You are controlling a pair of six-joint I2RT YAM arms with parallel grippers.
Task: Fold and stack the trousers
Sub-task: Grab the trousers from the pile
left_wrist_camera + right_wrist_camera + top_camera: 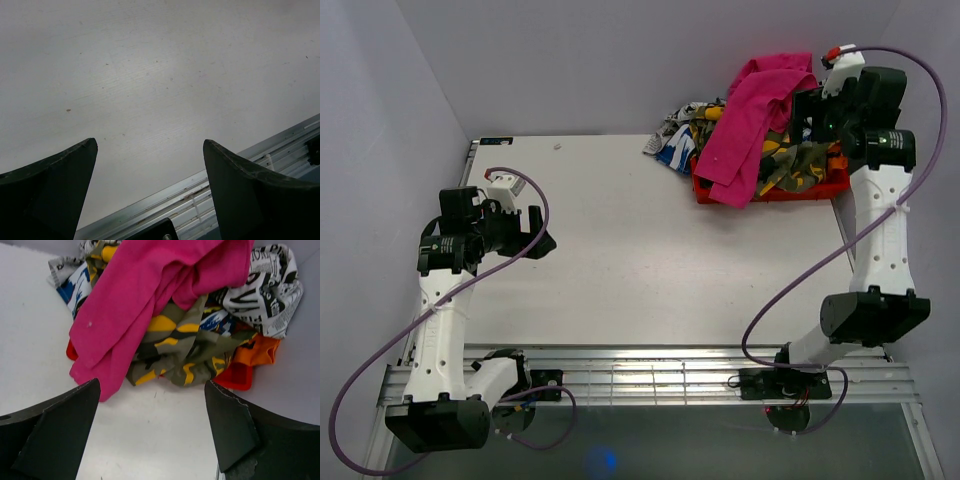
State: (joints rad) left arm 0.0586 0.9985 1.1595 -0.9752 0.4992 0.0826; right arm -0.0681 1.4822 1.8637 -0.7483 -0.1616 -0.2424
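The hot-pink trousers (745, 125) lie crumpled on top of a heap of clothes at the table's back right, one end hanging down to the tabletop. The right wrist view shows these trousers (145, 295) filling its upper left. My right gripper (807, 108) hovers over the right part of the heap; this gripper (151, 385) is open, with only bare table between its fingers. My left gripper (545, 235) is far off at the table's left, above the surface. Seen from its own wrist, the left gripper (150, 142) is open and holds nothing.
Under the trousers sits a red basket (820, 188) holding a camouflage garment (190, 355), a newsprint-pattern garment (265, 295) and an orange cloth (257, 352). A blue-and-white printed piece (670, 140) spills left of the basket. A metal rail (650, 375) runs along the table's near edge.
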